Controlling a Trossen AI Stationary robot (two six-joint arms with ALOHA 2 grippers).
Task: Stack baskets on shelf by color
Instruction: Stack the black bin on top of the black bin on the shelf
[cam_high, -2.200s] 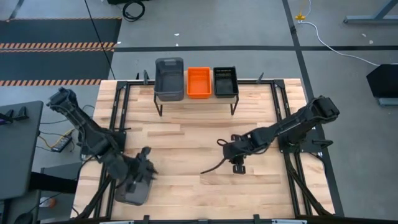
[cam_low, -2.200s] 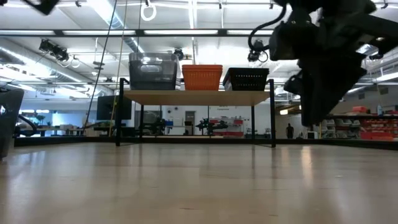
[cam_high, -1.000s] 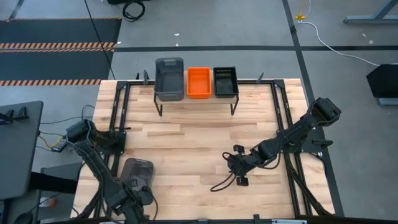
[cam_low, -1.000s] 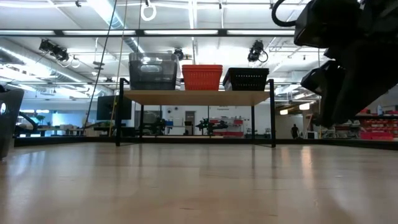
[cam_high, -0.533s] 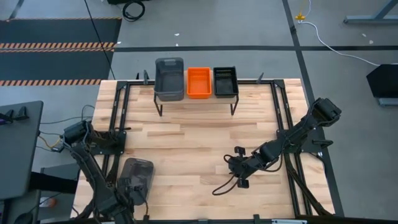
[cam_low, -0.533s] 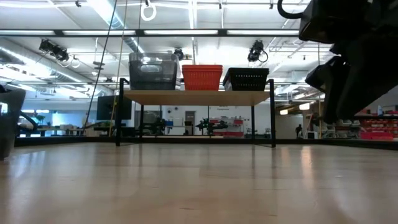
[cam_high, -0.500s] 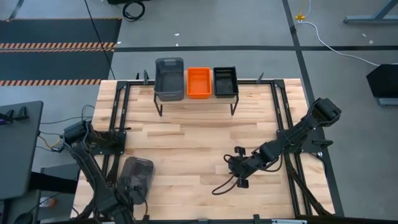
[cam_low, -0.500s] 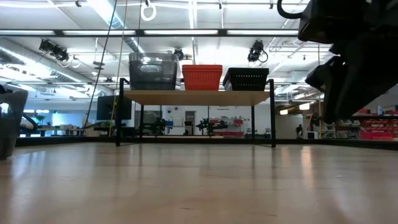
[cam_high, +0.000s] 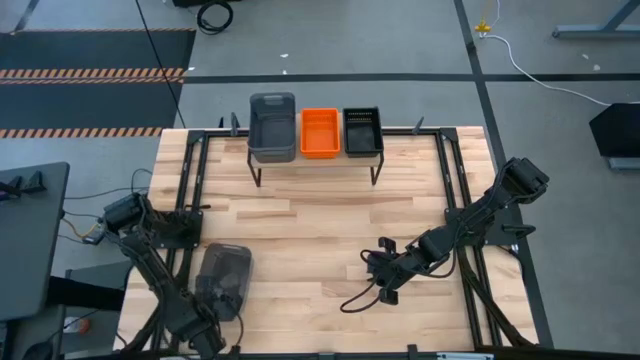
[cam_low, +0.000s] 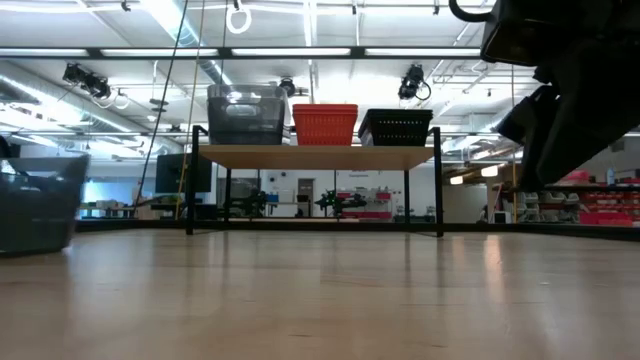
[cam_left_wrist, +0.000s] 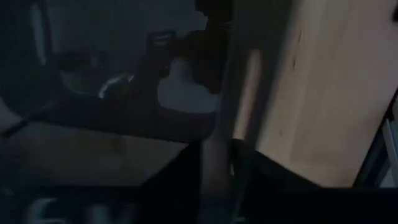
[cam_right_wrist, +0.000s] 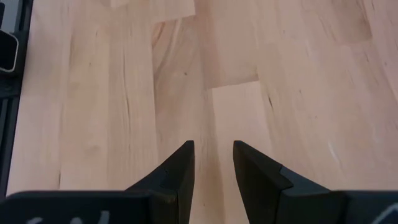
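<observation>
The shelf (cam_high: 315, 160) stands at the table's far edge, and its plank (cam_low: 315, 157) bears a grey basket stack (cam_high: 272, 125), an orange basket (cam_high: 320, 132) and a black basket (cam_high: 362, 130) side by side. Near the near-left corner, my left gripper (cam_high: 212, 316) is shut on one more grey basket (cam_high: 225, 280), which shows at the left of the low view as well (cam_low: 38, 203). My right gripper (cam_high: 385, 282) hovers open over bare wood right of centre, with nothing between its fingers (cam_right_wrist: 212, 152). My left gripper pinches the near end wall (cam_left_wrist: 216, 158) of the grey basket, one finger (cam_left_wrist: 189, 180) on each side of the wall. It comes from the table's near side. The basket stretches away toward the far edge; whether it is clear of the table I cannot tell.
A black cable (cam_high: 355, 297) trails on the wood beside the right gripper. Black frame rails run along the table's left (cam_high: 190, 200) and right (cam_high: 455, 200) sides. Bare planks (cam_high: 320, 220) lie between the arms and the shelf.
My left gripper has kept its hold and swung the grey basket toward the table's right and a little toward the far edge. The basket has turned slightly, and more of it has come into the low view from the left.
</observation>
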